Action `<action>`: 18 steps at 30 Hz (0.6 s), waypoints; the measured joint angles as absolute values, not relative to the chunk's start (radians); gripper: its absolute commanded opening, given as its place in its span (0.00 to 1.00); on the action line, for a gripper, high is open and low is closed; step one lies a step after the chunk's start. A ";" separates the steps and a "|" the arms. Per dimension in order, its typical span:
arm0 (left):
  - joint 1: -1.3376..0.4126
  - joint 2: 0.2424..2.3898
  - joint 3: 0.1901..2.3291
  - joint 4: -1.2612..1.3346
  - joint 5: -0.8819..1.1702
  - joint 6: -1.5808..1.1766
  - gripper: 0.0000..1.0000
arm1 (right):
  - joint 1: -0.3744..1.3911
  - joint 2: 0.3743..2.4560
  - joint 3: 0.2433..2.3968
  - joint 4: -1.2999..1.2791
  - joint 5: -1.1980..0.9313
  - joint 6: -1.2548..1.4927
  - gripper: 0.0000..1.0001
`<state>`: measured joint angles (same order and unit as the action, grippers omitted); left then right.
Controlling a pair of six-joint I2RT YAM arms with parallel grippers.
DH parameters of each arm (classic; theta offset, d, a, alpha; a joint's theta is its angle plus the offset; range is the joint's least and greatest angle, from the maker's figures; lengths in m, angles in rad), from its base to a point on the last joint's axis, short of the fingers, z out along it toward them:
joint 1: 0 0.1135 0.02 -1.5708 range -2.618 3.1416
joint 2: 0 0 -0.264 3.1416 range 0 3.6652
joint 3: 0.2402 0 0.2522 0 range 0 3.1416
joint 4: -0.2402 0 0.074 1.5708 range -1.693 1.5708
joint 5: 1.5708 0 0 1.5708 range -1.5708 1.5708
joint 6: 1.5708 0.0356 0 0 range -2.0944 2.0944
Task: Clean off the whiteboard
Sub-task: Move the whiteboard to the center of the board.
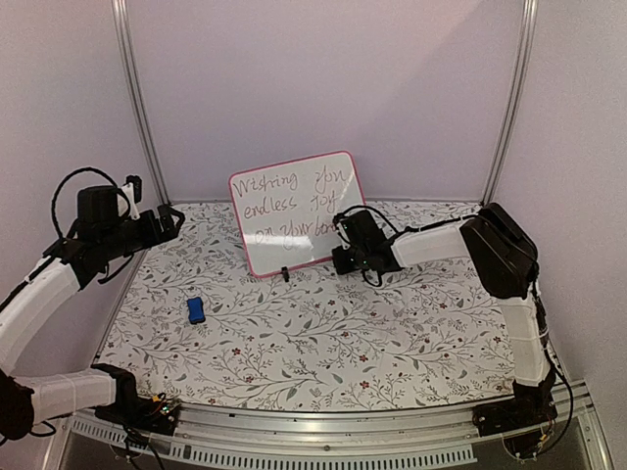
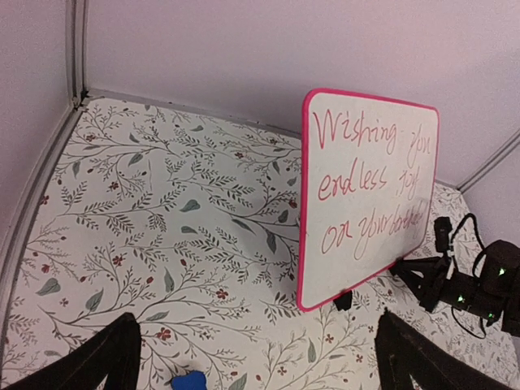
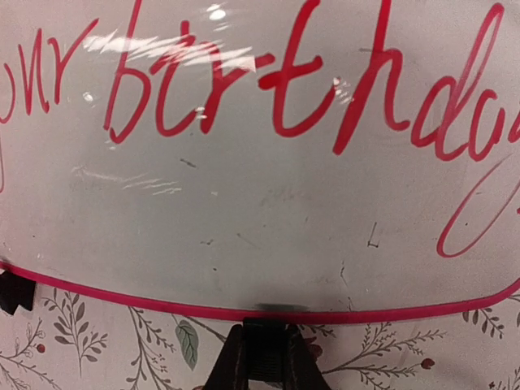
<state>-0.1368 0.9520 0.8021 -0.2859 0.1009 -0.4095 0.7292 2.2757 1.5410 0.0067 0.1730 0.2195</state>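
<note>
Holding the left claw raised at the left side, fingers spread wide and aiming rightward. Stretching the right arm leftward from a bent elbow, pinching the right claw nearly closed, low down.

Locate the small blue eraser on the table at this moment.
In the top view, the blue eraser lies on the floral table, left of centre, in front of and to the left of the standing whiteboard, well apart from it.

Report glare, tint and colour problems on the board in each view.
Top external: purplish tint, the whiteboard writing washes out to grey. Left wrist: writing reads red, sharp. Right wrist: white glare streaks across the top, over the lettering.
</note>
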 measured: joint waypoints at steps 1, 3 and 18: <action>-0.138 0.951 0.802 -0.291 0.094 -0.421 1.00 | 0.731 2.255 1.507 0.015 0.180 0.228 0.00; -0.147 0.946 0.800 -0.309 0.068 -0.451 1.00 | 0.733 2.214 1.438 0.035 0.192 0.248 0.00; -0.359 0.846 0.656 -0.424 -0.148 -0.725 1.00 | 0.773 1.918 1.013 0.083 0.305 0.414 0.00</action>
<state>-0.3592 0.8463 0.6556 -0.4236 -0.1482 -0.7246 0.7727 1.9182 1.0130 0.0834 0.3050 0.4145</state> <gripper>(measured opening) 0.993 0.104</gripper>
